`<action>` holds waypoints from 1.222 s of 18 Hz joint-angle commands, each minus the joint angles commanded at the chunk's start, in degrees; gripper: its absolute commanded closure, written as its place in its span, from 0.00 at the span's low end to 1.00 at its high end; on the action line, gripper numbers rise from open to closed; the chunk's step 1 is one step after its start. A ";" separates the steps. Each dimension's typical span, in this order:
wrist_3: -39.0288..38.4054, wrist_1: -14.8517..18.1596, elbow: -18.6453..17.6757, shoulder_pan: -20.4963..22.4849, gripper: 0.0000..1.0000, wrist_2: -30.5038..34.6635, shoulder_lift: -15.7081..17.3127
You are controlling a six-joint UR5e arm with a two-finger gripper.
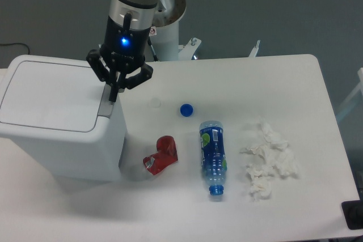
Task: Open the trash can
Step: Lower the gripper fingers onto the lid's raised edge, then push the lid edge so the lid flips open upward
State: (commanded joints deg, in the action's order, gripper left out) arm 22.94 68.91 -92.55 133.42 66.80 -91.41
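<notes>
Black two-finger gripper (114, 96) of the UR5e arm hangs over the right edge of the trash can (59, 117), its fingers drawn together into a single point and clenched on nothing, the tip directly above the grey push-button tab (106, 101). Whether the tip touches the tab cannot be told from this overhead view.

Risk, judged from this pose: the tab is a narrow strip along the lid's right edge, and the tip sits about midway along it. A press landing off the tab, on the lid (48, 96) itself or on the bin's rim, would probably push the lid down rather than release it. A press that slides off the right side could slip down the can's wall towards the table (283, 83). The lid, if it springs up on its hinge, may also meet the gripper should the arm stay low over the edge.

The trash can stands at the table's left end, much the largest item in view: a boxy white plastic bin with rounded corners, its flat white lid shut and lying level.

To its right on the tabletop lie a crushed red wrapper (161, 154), a blue bottle cap (186, 109), a blue plastic bottle (212, 157) on its side, and crumpled white tissue (267, 160).
</notes>
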 joint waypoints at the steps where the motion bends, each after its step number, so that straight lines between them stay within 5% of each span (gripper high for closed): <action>1: 0.00 0.00 -0.09 0.00 1.00 0.09 -0.09; 22: 0.00 -0.09 0.53 0.00 1.00 -0.09 -0.62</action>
State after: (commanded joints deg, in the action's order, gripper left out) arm 22.94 68.82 -92.02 133.42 66.71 -92.02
